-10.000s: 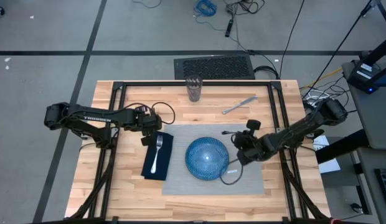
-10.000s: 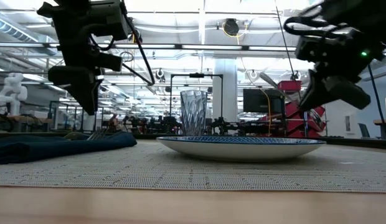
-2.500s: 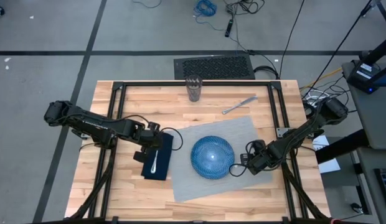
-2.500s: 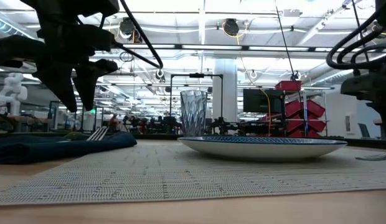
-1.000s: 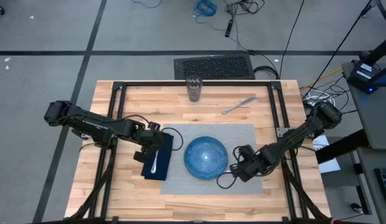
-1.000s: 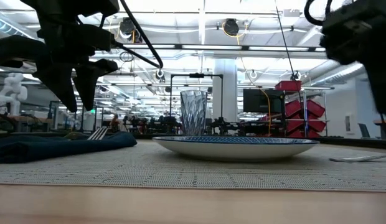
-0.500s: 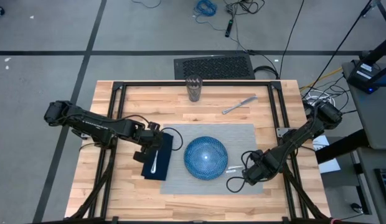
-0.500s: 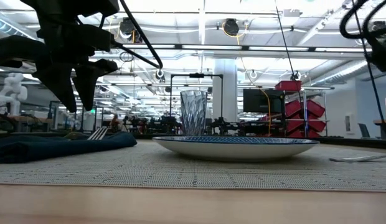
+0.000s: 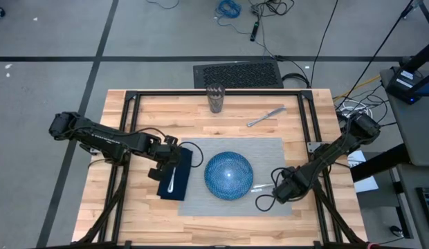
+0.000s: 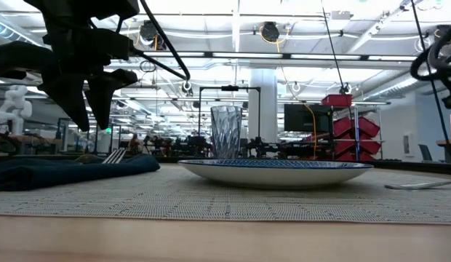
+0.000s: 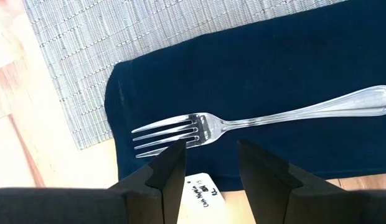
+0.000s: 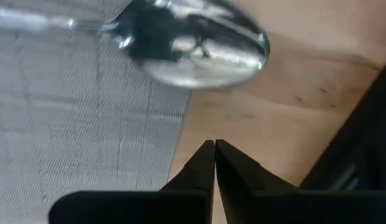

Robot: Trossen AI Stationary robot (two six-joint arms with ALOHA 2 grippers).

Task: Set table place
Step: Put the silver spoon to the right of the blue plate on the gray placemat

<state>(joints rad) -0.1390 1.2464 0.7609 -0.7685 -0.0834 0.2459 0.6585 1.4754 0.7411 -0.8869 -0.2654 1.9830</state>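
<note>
Grey placemat (image 9: 266, 155) lies flat at centre of the wood counter (image 9: 221, 123). Blue plate (image 9: 228, 175) sits on the mat, approx. mid-mat. Navy napkin (image 9: 176, 173) lies at the mat's left edge, fork (image 11: 261, 119) on top. Spoon (image 12: 199, 46) rests at the mat's right edge, bowl partly over bare wood. Knife (image 9: 266, 117) and glass (image 9: 214, 97) stand apart near the far edge.

Left tool (image 11: 208, 165) hovers over the napkin w/ fingers apart, nothing between them, just beside the fork tines. Right tool (image 12: 214, 152) is low at the mat's right edge near the spoon bowl, fingers pressed together, holding nothing.
</note>
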